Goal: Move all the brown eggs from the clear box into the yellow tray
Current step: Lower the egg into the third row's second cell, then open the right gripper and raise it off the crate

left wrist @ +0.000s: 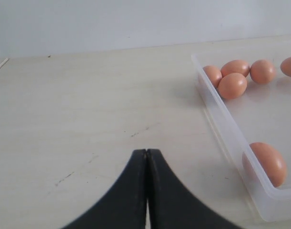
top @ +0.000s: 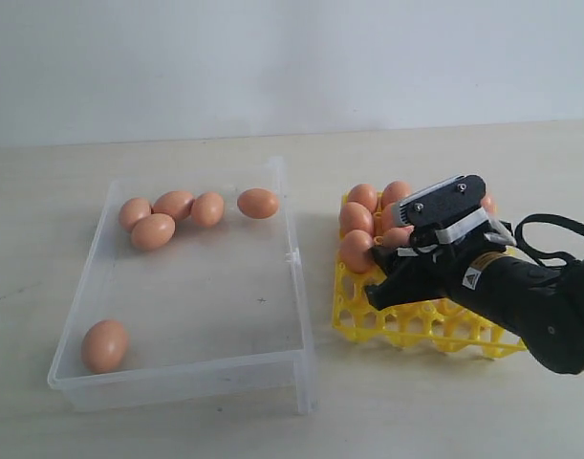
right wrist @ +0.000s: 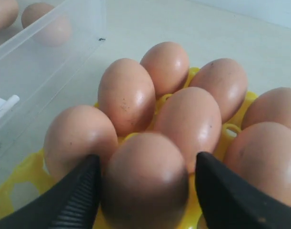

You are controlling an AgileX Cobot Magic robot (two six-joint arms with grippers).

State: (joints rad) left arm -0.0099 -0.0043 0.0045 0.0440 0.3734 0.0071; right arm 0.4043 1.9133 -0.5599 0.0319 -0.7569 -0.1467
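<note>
Right gripper [right wrist: 147,160] hovering over yellow tray [top: 387,327], jaws standing apart around one egg [right wrist: 145,188], with one finger touching it and the other just clear. Six brown eggs [top: 174,204] lying in clear box [top: 296,277]: five along far wall, one at near-left corner. Left gripper [left wrist: 146,155] hanging over table [left wrist: 64,119] beside the box, jaws pressing together.

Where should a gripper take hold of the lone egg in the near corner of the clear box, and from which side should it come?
Take the lone egg across its narrow middle, coming straight down from above. It lies close to two low walls of the clear box, so a sideways approach would likely be blocked, and its rounded ends offer little hold.
</note>
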